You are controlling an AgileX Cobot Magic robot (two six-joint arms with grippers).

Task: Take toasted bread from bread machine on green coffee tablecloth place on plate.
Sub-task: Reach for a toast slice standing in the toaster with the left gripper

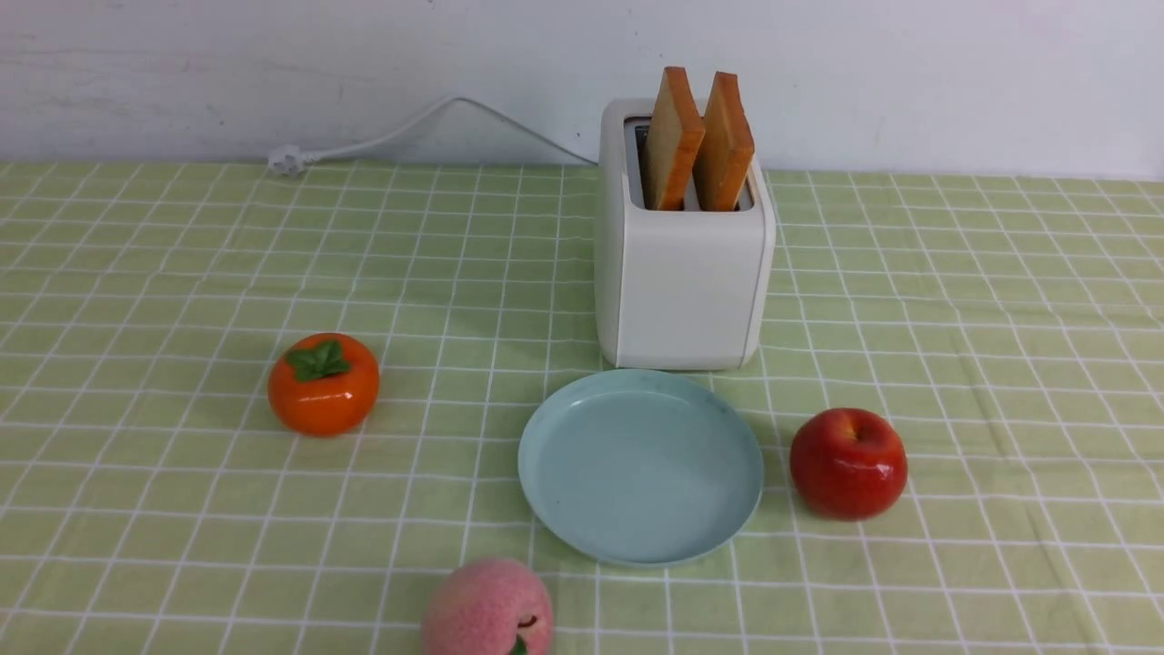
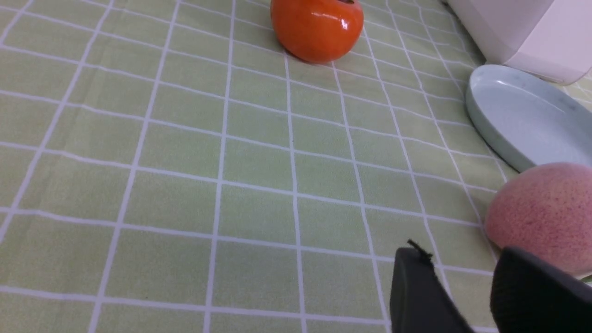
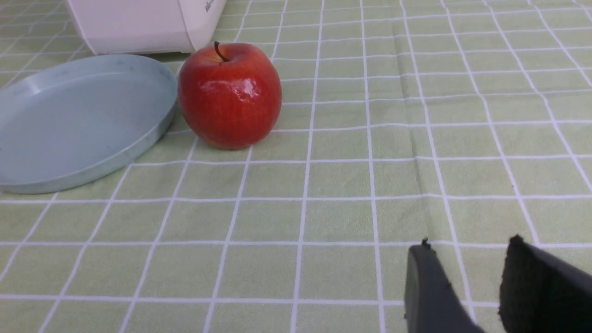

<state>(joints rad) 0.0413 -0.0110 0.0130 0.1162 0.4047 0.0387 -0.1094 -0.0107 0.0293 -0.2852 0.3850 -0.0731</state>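
Low over the green coffee tablecloth (image 1: 182,273), on the near side, the left gripper (image 2: 462,253) and right gripper (image 3: 469,245) sit partly open and empty. Beyond them the toasted bread (image 1: 698,136) stands upright, edge-on, in the bread machine (image 1: 682,291) just behind the plate (image 1: 641,466), slightly right of centre and likely nearer the right gripper.

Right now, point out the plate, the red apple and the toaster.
plate (image 1: 641,468), front view, bare middle of its floor.
red apple (image 1: 847,464), front view, middle of its near side.
toaster (image 1: 687,291), front view, middle of its near face.
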